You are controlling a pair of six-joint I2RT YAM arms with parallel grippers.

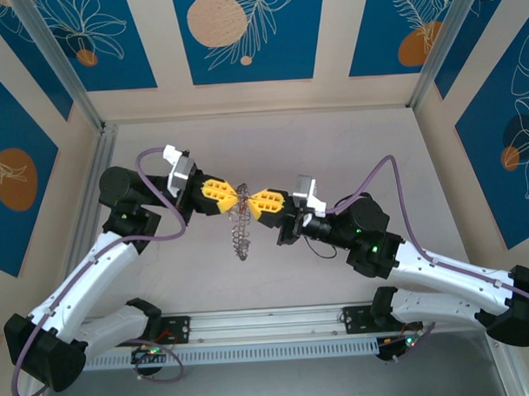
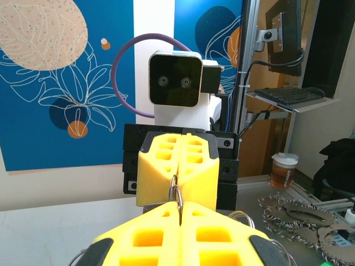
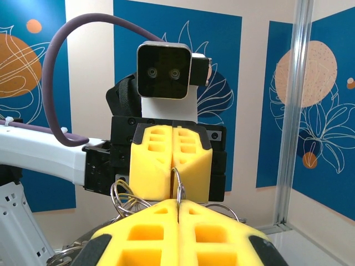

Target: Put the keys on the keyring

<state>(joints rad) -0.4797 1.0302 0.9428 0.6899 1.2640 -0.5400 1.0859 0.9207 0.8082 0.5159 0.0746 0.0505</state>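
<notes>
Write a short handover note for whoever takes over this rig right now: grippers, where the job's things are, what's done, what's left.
Left gripper: jaws shut on the top loop of the keyring.
Right gripper: jaws shut on a separate loop, tip to tip with the left.
Keyring: bunch dangles below both, above the table.
Done: ring held by both arms.
Left: thread the keys on; whether any is threaded, cannot tell.

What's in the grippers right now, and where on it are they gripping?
Both hold the keyring: the left gripper and right gripper pinch separate thin loops at its top, the silvery bunch dangling below.
</notes>
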